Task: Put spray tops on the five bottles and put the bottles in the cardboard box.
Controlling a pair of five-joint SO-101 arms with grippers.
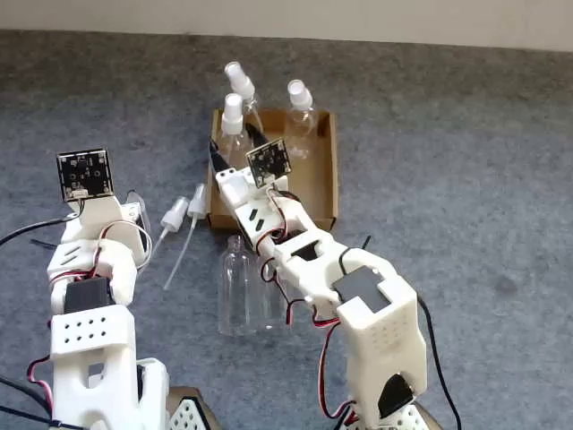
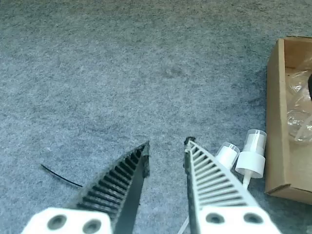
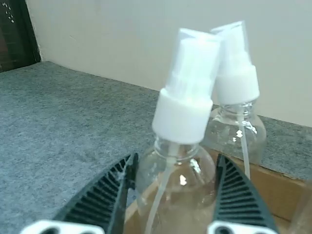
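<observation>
My right gripper (image 3: pixel 176 158) is part open around a clear bottle (image 3: pixel 178 180) with a white spray top (image 3: pixel 187 87), not yet gripping its body. In the high view this bottle (image 1: pixel 235 125) stands at the left wall of the cardboard box (image 1: pixel 320 193), with the right gripper (image 1: pixel 235 148) around it. Two more topped bottles (image 1: pixel 300 116) (image 1: pixel 242 85) stand at the box's far end. Two bare bottles (image 1: pixel 237 287) (image 1: pixel 271 300) lie on the carpet in front of the box, the second partly behind the right arm. Two loose spray tops (image 2: pixel 227 155) (image 2: pixel 253 151) lie beside my left gripper (image 2: pixel 166 144), which is open above the carpet.
Grey carpet covers the whole table. The box's side wall (image 2: pixel 278 122) is just past the loose spray tops (image 1: pixel 175 215) (image 1: pixel 197 202). A thin black wire (image 2: pixel 61 175) lies on the carpet near the left gripper. Cables trail off both arms.
</observation>
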